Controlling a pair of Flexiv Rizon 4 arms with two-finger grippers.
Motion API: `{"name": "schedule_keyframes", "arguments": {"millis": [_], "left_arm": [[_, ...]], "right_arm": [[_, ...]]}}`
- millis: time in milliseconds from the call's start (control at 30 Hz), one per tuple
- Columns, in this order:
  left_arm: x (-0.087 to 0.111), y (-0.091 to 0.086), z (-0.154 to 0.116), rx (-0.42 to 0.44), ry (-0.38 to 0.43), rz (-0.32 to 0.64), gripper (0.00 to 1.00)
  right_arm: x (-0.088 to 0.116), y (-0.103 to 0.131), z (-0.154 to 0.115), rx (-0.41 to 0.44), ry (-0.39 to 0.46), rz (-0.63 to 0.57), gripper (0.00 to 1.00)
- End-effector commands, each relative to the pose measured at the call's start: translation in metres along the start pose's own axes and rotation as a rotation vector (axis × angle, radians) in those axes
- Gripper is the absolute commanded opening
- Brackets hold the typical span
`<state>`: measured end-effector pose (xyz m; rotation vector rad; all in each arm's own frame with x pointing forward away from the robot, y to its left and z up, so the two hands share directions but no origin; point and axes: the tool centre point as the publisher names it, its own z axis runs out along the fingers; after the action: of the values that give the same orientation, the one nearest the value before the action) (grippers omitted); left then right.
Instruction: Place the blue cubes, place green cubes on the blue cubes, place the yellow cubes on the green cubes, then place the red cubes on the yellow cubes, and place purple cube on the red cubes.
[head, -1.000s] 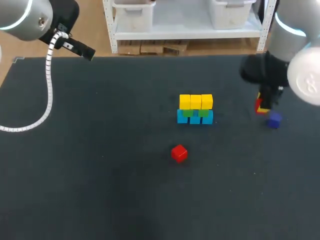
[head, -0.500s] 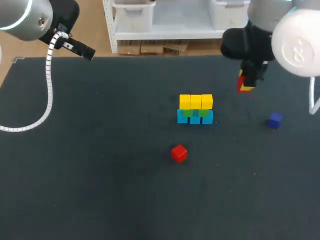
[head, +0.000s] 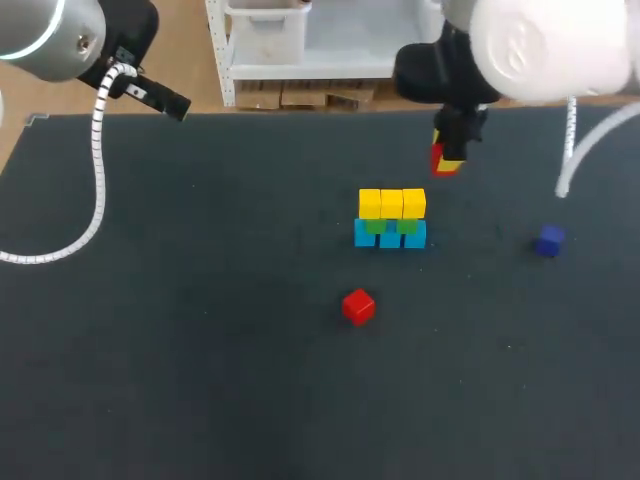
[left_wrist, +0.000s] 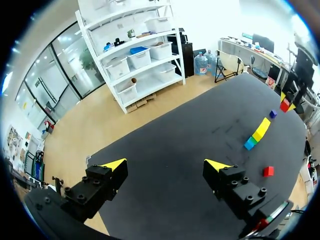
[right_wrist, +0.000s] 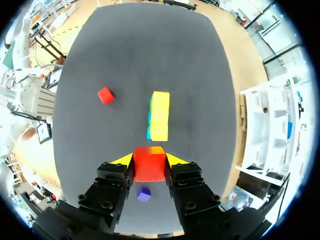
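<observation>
1. While the right gripper (right_wrist: 149, 159) hangs above the table (head: 200, 350), its two fingers press on a red cube (right_wrist: 149, 167) from both sides, gripping it firmly.
2. From the head camera, the held cube is in the air behind the stack (head: 391, 218) and a little to its right, not touching it.
3. At the base of the stack, a row of blue cubes (head: 390, 238) rests on the table. Green cubes (head: 375, 227) sit on the blue ones, and three yellow cubes (head: 392, 203) form the top row.
4. Well apart, in front of the stack, a second red cube (head: 358, 306) lies alone on the table.
5. Off to the stack's right, the purple cube (head: 548, 241) sits on the table, well apart.
6. Over the table's far left corner, the left gripper (left_wrist: 165, 167) has its fingers spread wide.
</observation>
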<state>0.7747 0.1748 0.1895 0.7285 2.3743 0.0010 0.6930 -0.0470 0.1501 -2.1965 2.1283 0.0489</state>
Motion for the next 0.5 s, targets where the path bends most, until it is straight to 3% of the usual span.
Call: {"name": "schedule_keyframes", "arguments": {"millis": [33,267,500], "left_arm": [[0.0,0.001,0.001,0.003,-0.001,0.001,1.0],[0.0,0.001,0.001,0.003,-0.001,0.001,1.0],[0.0,0.001,0.001,0.003,-0.001,0.001,1.0]], "right_arm": [[-0.014,-0.006,0.008,-0.054,0.001,0.002,0.0],[-0.023,-0.008,0.022,-0.049,-0.009,0.022,0.0],[-0.025,-0.01,0.037,-0.014,0.048,0.04,0.0]]}}
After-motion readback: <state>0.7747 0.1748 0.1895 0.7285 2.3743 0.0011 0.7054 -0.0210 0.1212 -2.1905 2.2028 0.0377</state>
